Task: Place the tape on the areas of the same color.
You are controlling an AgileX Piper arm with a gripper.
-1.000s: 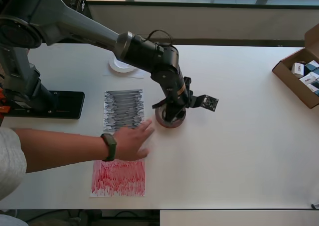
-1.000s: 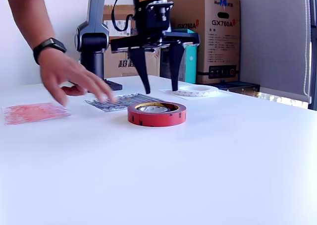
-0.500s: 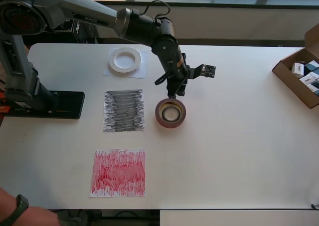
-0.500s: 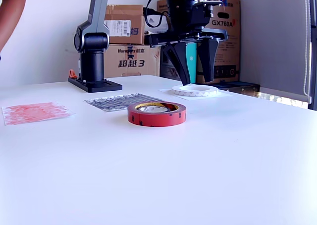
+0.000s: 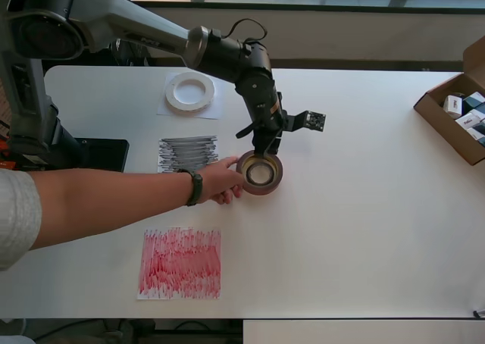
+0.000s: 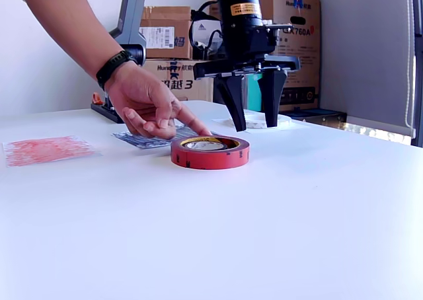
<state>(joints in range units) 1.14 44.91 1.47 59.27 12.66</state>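
A white table (image 5: 364,230) fills both views, with stacked cardboard boxes (image 6: 291,45) behind it in the exterior view and a window sill along the top of the overhead view. Our gripper (image 6: 251,118) hangs with its jaws spread wide and empty, fingertips pointing down, just behind the red tape roll (image 6: 209,152) in the exterior view and just above it in the overhead view. The roll lies flat on bare table, beside the black scribbled sheet (image 5: 186,153) and well apart from the red scribbled sheet (image 5: 180,262).

We judge the step in hand to be picking up this red roll. The next move calls for bringing the open jaws over the roll's wall, lowering, then closing on it.

A person's hand (image 5: 221,182) stands in the way: its fingers touch or nearly touch the roll's edge, and the forearm lies across the black sheet, so we should wait for it to clear. The white tape ring (image 5: 189,92) already rests on the white sheet (image 5: 212,109). We see no black roll. An open carton of small items (image 5: 464,120) sits far off at the overhead view's right.
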